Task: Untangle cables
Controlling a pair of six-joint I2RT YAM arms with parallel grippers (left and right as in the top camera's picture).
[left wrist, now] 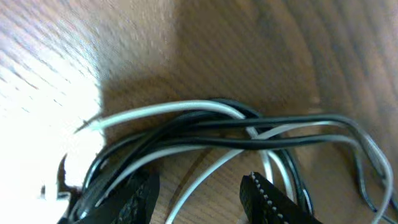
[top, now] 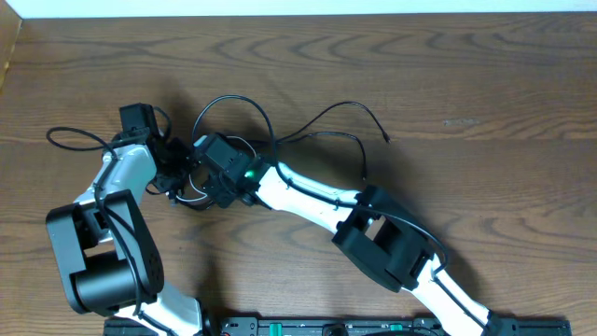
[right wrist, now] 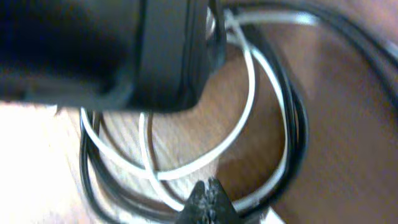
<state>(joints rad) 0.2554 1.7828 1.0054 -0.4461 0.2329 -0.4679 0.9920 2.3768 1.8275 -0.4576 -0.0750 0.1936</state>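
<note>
The left gripper (left wrist: 199,202) stands partly open, with its two ridged fingers apart at the near edge of its wrist view. The white cable (left wrist: 168,111) runs through the gap between them and is not clamped. The right gripper (right wrist: 208,199) has its fingertips pressed together just over the wound strands. Whether a strand is pinched between them cannot be told.

The cables lie in a tangle on the left-centre of the wooden table (top: 466,75), right where the two grippers meet. The white cable is thin and glossy, and it curves in loose loops. The black cables (left wrist: 186,146) are just as thin. They cross over and under the white cable in a flat knot and ring it on the outside.

From above, one black strand arcs away to the far right and ends in a small plug end (top: 387,139), well apart from the knot. The left arm's own cable loops out to the left, beside the arm (top: 117,182). The right arm (top: 308,196) reaches in from the near right and covers part of the bundle.

In the right wrist view, a blurred dark housing (right wrist: 112,56) fills the upper left and hides where the loops go.
</note>
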